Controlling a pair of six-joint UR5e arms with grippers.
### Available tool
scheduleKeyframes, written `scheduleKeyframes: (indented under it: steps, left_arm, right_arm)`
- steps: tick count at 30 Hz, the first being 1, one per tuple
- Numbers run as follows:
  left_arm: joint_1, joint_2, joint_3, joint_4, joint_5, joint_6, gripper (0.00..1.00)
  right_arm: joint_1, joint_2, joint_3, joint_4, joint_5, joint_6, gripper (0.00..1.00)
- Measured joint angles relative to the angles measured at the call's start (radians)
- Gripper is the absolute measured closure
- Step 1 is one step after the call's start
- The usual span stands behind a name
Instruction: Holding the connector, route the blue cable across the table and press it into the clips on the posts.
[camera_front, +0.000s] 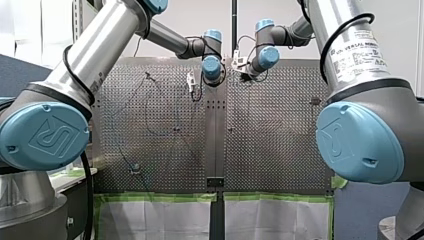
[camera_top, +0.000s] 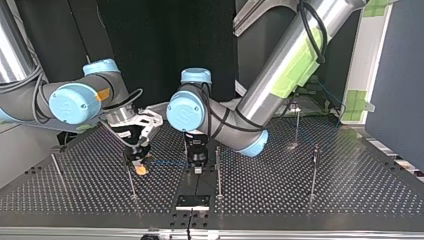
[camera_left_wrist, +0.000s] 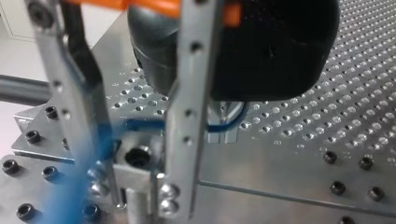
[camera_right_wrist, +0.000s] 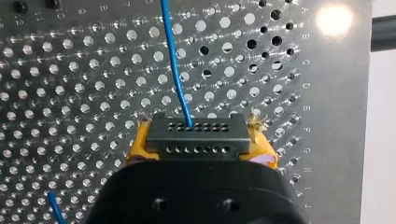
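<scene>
My right gripper (camera_right_wrist: 201, 142) is shut on the black connector (camera_right_wrist: 196, 137), which sits between its yellow pads (camera_right_wrist: 140, 147). The blue cable (camera_right_wrist: 177, 70) leaves the connector and runs ahead over the perforated table. In the top view my right gripper (camera_top: 141, 164) hangs low by a thin post (camera_top: 131, 180), and the cable (camera_top: 167, 162) stretches from it toward my left gripper (camera_top: 197, 164). In the left wrist view my left gripper (camera_left_wrist: 137, 196) has its metal fingers (camera_left_wrist: 189, 116) apart, with the cable (camera_left_wrist: 224, 126) crossing between them just above the table.
More thin posts stand on the table (camera_top: 350, 200): one (camera_top: 218, 170) beside my left gripper, two (camera_top: 314, 170) (camera_top: 297, 125) at the top view's right, one (camera_top: 56, 167) at its left. A black block (camera_top: 192, 201) sits at that view's near edge.
</scene>
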Motion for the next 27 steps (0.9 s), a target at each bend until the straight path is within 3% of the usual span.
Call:
scheduleKeyframes:
  steps: [10,16,27]
  left_arm:
    - [-0.016,0.021,-0.029,-0.045,-0.056,-0.030,1.00]
    - [-0.021,0.066,-0.076,-0.010,-0.100,-0.025,1.00]
    - [-0.043,0.141,-0.170,0.084,-0.109,-0.032,1.00]
  right_arm:
    - [0.004,0.000,0.015,0.001,-0.001,0.000,1.00]
    - [0.013,-0.001,0.038,0.001,0.000,0.000,1.00]
    - [0.008,-0.031,0.086,0.001,0.000,0.000,1.00]
